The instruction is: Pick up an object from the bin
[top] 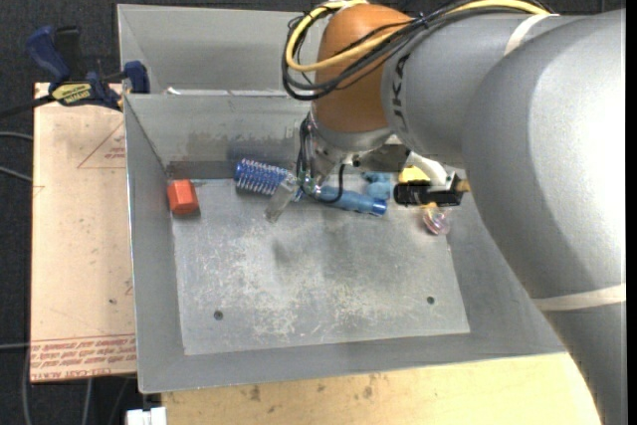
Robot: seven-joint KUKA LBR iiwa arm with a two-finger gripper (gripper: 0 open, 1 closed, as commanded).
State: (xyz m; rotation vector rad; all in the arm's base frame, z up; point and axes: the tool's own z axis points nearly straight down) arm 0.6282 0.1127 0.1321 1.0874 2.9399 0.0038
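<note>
My gripper (311,176) hangs low over the far middle of the bin, under the arm's orange cover. Just left of it lies a blue ribbed brush-like piece (260,176), with my gripper's grey finger reaching down beside it; I cannot tell if the gripper touches it. Right of the gripper lies a light blue tube-shaped thing (358,200), close against the gripper's side.
A small red block (182,197) sits by the left wall. Near the right wall are a yellow and black thing (428,193) and a small clear pinkish piece (435,222). The arm covers the bin's right side.
</note>
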